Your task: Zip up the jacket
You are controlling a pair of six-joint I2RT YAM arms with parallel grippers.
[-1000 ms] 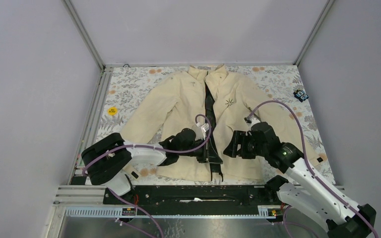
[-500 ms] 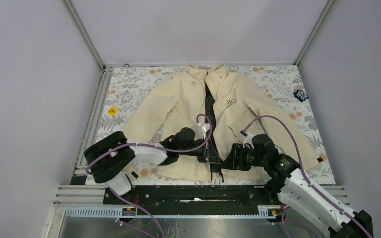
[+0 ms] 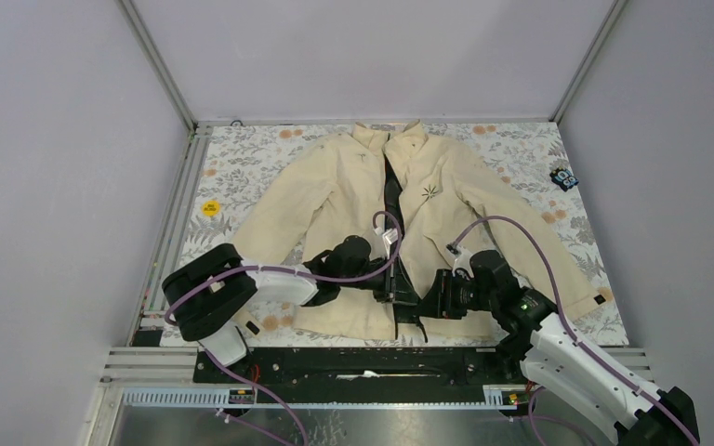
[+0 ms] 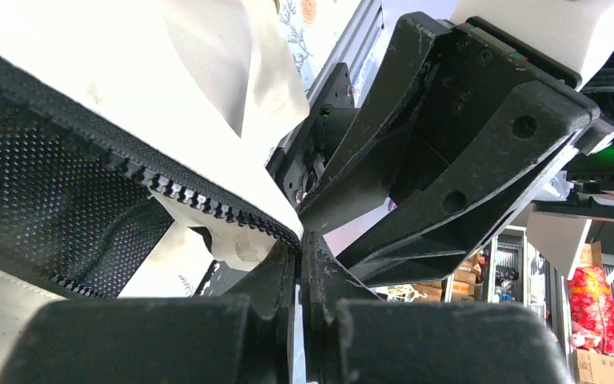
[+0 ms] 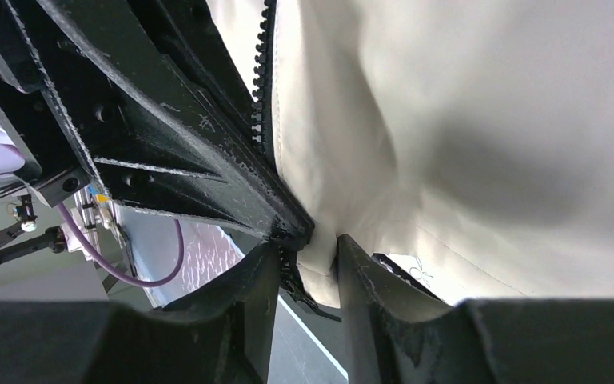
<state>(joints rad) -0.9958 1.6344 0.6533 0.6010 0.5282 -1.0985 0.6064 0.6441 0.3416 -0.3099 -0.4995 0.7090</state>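
Jacket (image 3: 335,195): cream, flat on floral table cover (image 3: 242,163), collar at far side, front unzipped, dark lining showing. L gripper (image 4: 301,240) pinched tight on toothed zip edge at hem. R gripper (image 5: 310,244): narrow gap, same panel's hem corner betw fingers; can't tell if clamped.

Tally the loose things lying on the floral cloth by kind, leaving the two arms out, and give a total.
jacket: 1
yellow round sticker: 1
small blue-and-black object: 1
Total: 3
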